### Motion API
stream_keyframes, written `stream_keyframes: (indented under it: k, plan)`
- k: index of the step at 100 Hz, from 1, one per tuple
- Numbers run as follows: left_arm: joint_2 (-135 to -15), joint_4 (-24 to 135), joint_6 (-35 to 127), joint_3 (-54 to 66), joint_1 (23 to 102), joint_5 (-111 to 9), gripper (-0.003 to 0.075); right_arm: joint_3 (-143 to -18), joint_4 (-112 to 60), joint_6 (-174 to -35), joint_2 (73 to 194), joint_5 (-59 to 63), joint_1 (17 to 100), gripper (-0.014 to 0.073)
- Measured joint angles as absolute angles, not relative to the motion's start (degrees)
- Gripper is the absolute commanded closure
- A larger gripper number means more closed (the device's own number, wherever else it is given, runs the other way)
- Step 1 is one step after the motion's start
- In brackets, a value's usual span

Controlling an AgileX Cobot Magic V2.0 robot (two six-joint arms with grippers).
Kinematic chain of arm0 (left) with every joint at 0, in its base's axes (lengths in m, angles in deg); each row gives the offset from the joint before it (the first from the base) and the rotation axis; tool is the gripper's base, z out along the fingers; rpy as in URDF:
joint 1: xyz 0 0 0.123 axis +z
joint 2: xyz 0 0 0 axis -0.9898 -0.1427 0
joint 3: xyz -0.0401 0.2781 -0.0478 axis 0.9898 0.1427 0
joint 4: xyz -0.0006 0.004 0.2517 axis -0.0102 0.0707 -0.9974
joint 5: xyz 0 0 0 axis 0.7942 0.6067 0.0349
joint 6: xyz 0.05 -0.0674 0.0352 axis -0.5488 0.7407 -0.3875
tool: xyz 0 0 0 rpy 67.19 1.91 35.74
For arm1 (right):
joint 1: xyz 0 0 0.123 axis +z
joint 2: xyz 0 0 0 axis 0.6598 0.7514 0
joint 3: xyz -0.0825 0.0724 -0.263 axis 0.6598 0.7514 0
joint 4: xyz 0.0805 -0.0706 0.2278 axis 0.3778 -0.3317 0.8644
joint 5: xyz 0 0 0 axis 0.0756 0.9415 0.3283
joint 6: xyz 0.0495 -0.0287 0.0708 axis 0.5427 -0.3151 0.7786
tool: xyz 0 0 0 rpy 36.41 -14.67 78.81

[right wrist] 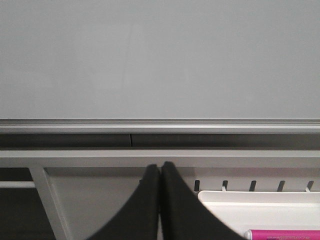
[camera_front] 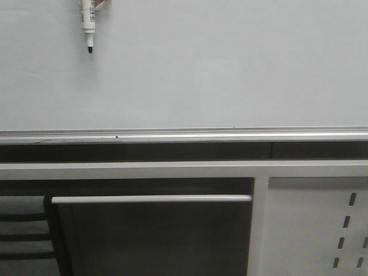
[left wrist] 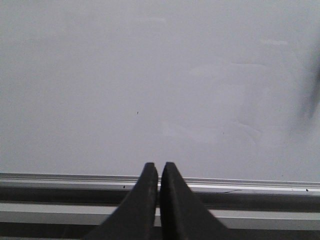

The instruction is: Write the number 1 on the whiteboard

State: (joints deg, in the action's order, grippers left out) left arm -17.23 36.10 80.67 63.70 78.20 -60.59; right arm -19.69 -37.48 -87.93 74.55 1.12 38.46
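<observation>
In the right wrist view, the right gripper (right wrist: 160, 167) sits nearest, its two dark fingers pressed together with nothing between them. Just beside it lies a white tray (right wrist: 220, 197) holding a pink marker (right wrist: 282, 234), of which only one end shows. Behind the tray stands a white perforated panel (right wrist: 250, 175) with a row of slots, and beyond that a white frame bar and a dark gap run below the whiteboard (right wrist: 160, 55), whose silver rail (right wrist: 160, 124) crosses the whole view. In the left wrist view, the left gripper (left wrist: 159, 167) also has its fingers closed against each other and holds nothing; its tips reach up in front of the rail, with the bare pale board filling everything beyond. A blurred dark smear shows at the right edge of that view, too soft to identify. In the front view, the frame and the slotted panel occupy the lower part, then the rail, then the board rising behind. Near the top left of the board a white pen (camera_front: 88, 23) hangs upright, its black tip pointing down and close to the surface; whether it touches cannot be told. A bit of reddish material shows beside its upper end. No stroke of the number 1 is visible on the board.
</observation>
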Motion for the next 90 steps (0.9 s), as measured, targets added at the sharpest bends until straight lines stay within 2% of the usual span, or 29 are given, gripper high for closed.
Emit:
stream_keyframes:
  k: [90]
  plan:
    - [-17.23, 36.69, 80.67, 63.70, 78.20, -60.59, 0.0741, -19.69, -37.48, -87.83, 74.55, -0.36, 38.46, 0.0637]
